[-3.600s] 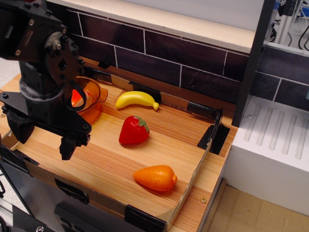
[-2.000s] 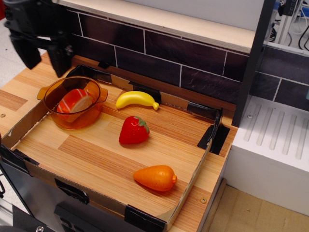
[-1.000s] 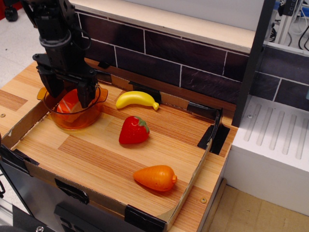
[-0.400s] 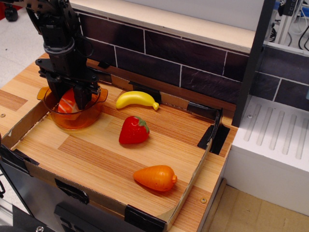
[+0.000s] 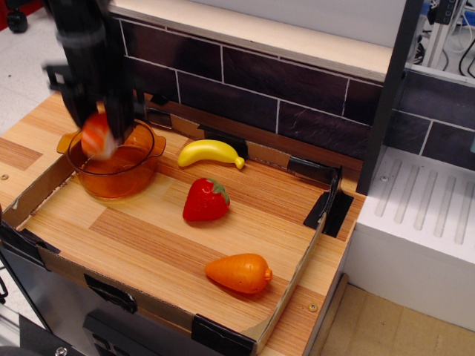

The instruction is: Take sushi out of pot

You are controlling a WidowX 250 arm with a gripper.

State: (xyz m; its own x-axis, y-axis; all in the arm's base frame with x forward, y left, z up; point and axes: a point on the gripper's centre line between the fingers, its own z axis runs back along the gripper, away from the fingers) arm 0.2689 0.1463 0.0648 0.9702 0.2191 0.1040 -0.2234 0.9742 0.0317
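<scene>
The orange-amber pot [image 5: 126,174] stands at the back left of the wooden tray. My gripper [image 5: 98,130] hangs over it, shut on the sushi [image 5: 97,140], an orange and white piece blurred by motion. The sushi is lifted above the pot's rim, over its left half. The pot looks empty below it.
A yellow banana [image 5: 210,153] lies right of the pot. A red strawberry [image 5: 205,200] sits mid-tray and an orange carrot [image 5: 239,272] near the front. The tray [image 5: 286,297] has low cardboard walls. A dark tiled wall [image 5: 282,96] runs behind. A white block [image 5: 423,222] stands at the right.
My gripper came down into the pot, closed on the sushi and has now risen with it above the rim.
</scene>
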